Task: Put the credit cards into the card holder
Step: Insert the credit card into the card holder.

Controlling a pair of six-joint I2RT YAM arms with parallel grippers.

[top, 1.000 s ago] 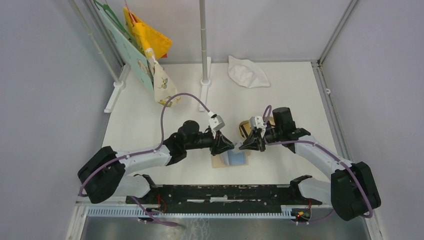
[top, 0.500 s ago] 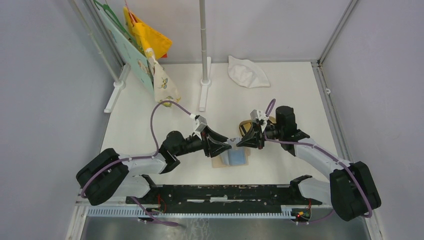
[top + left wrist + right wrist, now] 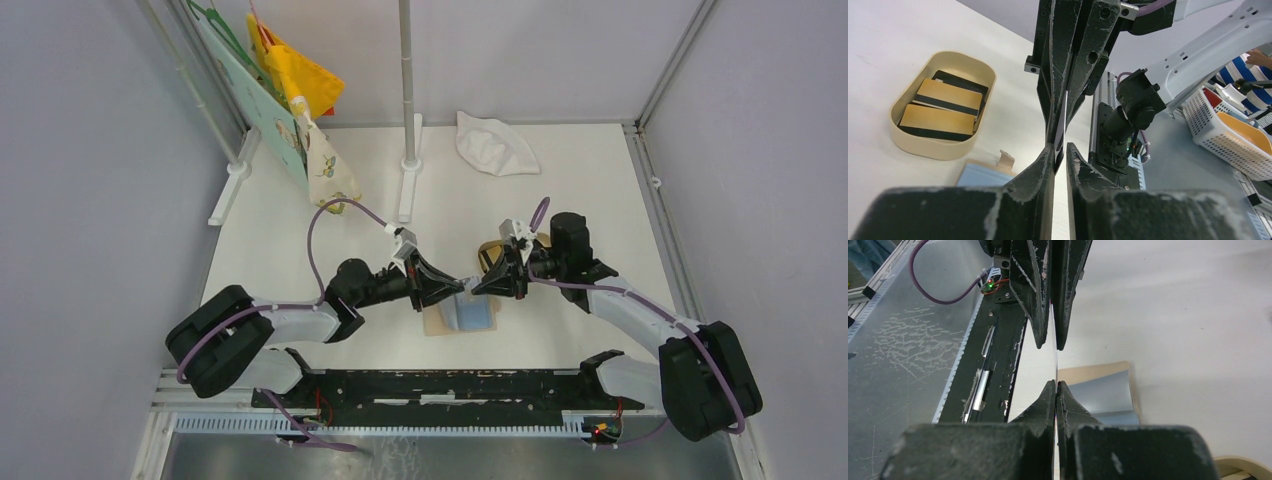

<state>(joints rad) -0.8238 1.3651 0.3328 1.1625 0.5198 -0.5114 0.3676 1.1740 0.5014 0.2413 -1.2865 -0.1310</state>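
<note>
Above card holder (image 3: pixel 465 320), my right gripper (image 3: pixel 1055 387) pinches edge-on card (image 3: pixel 1063 120), my left gripper (image 3: pixel 1060 152) narrowly parted around it, grip unclear

The card holder (image 3: pixel 470 320) lies on the tabletop (image 3: pixel 560 190) between the two arms. Above it the left gripper (image 3: pixel 1060 150) and right gripper (image 3: pixel 1056 386) meet tip to tip, one credit card (image 3: pixel 1063 117) edge-on between them. Behind the holder, slightly right, stands a tray (image 3: pixel 930 147) with more credit cards (image 3: pixel 940 107) in it.

Four credit cards (image 3: pixel 938 120), one tray (image 3: pixel 943 150) and one card holder (image 3: pixel 980 177).
</note>
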